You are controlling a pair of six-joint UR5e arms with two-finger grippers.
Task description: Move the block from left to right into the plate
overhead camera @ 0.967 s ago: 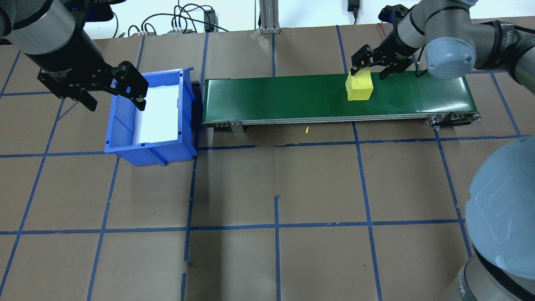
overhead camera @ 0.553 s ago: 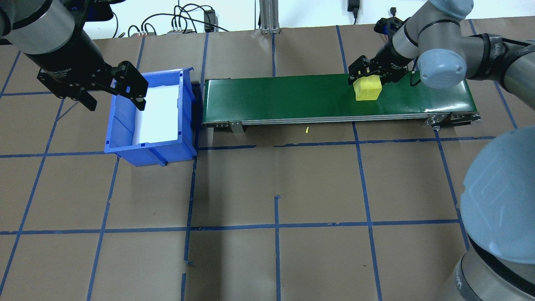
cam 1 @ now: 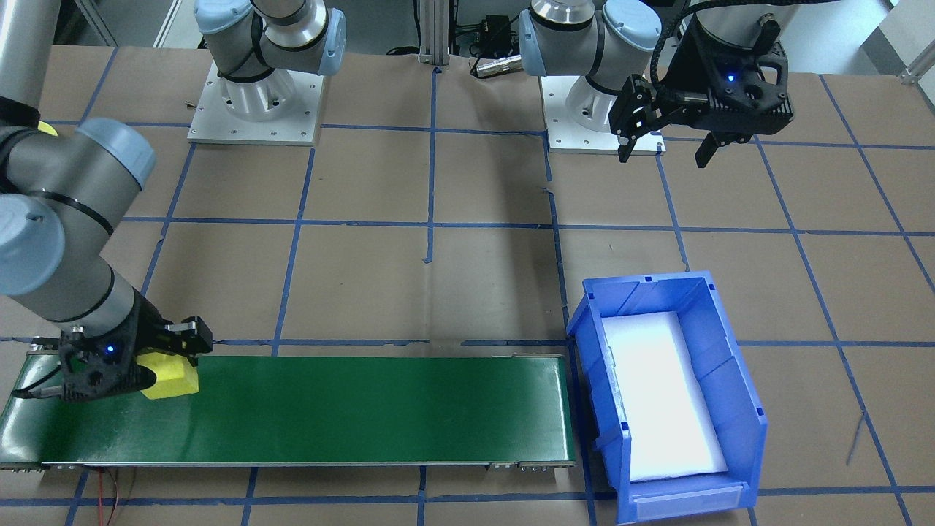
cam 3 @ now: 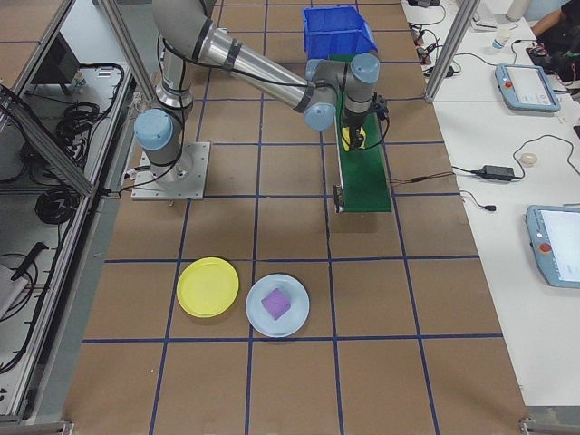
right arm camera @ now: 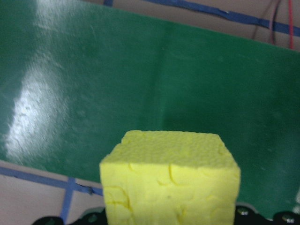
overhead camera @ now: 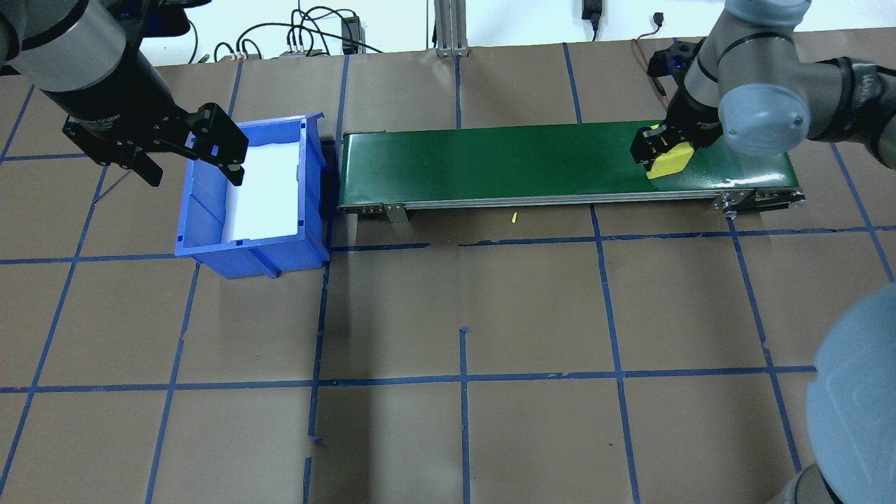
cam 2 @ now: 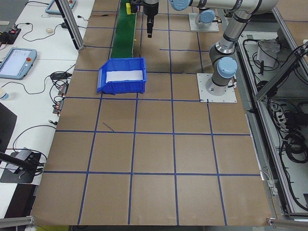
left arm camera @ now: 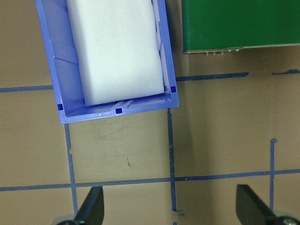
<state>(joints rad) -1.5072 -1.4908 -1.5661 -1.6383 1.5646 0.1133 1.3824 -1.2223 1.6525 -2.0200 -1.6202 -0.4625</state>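
My right gripper [overhead camera: 661, 149] is shut on the yellow foam block [overhead camera: 670, 161] and holds it just over the right end of the green conveyor belt [overhead camera: 490, 161]. In the right wrist view the block [right arm camera: 171, 187] fills the lower middle, with the belt behind it. The yellow plate [cam 3: 207, 287] lies on the table far off to the robot's right and shows whole only in the exterior right view. My left gripper [overhead camera: 192, 168] hangs open with nothing in it high over the table in front of the blue bin [overhead camera: 210, 248].
The blue bin holds a white foam pad [overhead camera: 262, 189] and stands against the belt's left end. A pale blue plate [cam 3: 294, 319] with a purple block [cam 3: 275, 304] on it lies beside the yellow plate. A small yellow scrap [overhead camera: 513, 218] lies in front of the belt.
My right gripper shut on the yellow block and carried it to the right along the belt. The left arm has not moved.
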